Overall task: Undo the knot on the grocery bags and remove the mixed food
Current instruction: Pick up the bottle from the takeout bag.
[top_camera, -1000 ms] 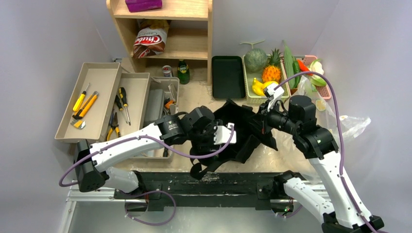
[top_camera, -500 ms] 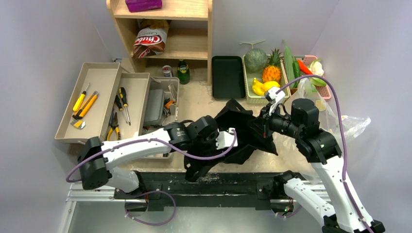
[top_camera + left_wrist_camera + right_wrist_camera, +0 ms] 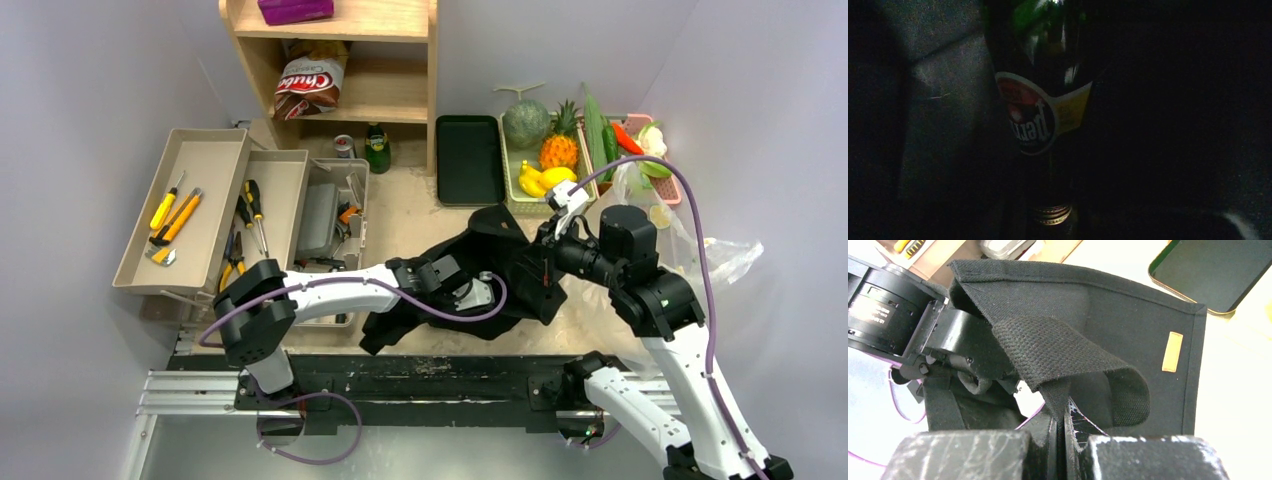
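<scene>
The black cloth bag [image 3: 500, 270] lies mid-table. My right gripper [image 3: 545, 268] is shut on its strap handle [image 3: 1068, 355] and holds the mouth up; the jaws [image 3: 1062, 412] pinch the strap flat. My left arm's wrist [image 3: 445, 278] reaches into the bag, and its fingers are hidden by cloth. The left wrist view is dark and shows a green bottle [image 3: 1040, 115] with a round label, its cap [image 3: 1052, 215] nearest the camera; no fingers can be made out. The see-through plastic bag [image 3: 705, 255] lies crumpled at the right.
A melon [image 3: 525, 122], pineapple [image 3: 558, 148], yellow citrus [image 3: 540, 178], cucumber [image 3: 594, 125] and peppers fill trays at the back right. A black tray [image 3: 469, 158] lies beside them. A chip packet [image 3: 308, 85] sits on the shelf, a bottle [image 3: 376, 148] below. Tool trays [image 3: 200, 200] stand left.
My left arm has stretched forward and lowered, pushing its gripper deep into the black bag. The bag has sagged flatter. My right gripper has kept hold of the strap, nearly still.
</scene>
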Controlling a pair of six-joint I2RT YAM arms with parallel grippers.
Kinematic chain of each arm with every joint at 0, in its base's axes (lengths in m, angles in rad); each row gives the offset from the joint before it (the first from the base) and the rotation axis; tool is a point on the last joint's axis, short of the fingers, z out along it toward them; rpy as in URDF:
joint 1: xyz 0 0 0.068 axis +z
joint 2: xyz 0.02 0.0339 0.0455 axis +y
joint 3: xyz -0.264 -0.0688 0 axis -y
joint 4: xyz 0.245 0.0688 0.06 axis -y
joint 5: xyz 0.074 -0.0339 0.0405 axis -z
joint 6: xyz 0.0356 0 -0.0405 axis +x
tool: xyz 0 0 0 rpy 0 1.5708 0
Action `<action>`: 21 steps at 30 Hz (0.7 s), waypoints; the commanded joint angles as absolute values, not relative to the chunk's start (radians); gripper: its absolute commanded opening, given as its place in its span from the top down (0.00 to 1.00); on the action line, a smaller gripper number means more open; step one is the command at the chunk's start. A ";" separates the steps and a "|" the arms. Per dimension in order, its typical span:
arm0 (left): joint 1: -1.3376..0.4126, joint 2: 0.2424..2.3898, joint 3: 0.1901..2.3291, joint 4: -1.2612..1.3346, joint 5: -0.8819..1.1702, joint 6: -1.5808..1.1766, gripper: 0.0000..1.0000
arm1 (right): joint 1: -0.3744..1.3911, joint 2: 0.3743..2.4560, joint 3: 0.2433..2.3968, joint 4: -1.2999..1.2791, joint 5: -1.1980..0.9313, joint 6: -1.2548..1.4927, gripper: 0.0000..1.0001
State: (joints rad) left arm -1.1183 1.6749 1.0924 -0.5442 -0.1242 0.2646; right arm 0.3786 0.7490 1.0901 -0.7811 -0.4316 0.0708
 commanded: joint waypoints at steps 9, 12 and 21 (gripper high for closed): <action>-1.107 1.475 1.332 -0.737 -0.093 0.509 1.00 | 0.375 0.741 1.084 -0.717 -0.384 0.067 1.00; -1.107 1.480 1.461 -0.832 -0.045 0.546 1.00 | 0.375 0.752 1.083 -0.697 -0.383 0.080 1.00; -1.106 1.502 1.708 -1.071 0.028 0.653 1.00 | 0.375 0.751 1.070 -0.690 -0.349 0.083 1.00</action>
State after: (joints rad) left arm -1.1103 1.5555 1.5707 -1.0130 -0.0242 0.5816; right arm 0.3782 0.7593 1.0775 -0.7372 -0.3790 0.0719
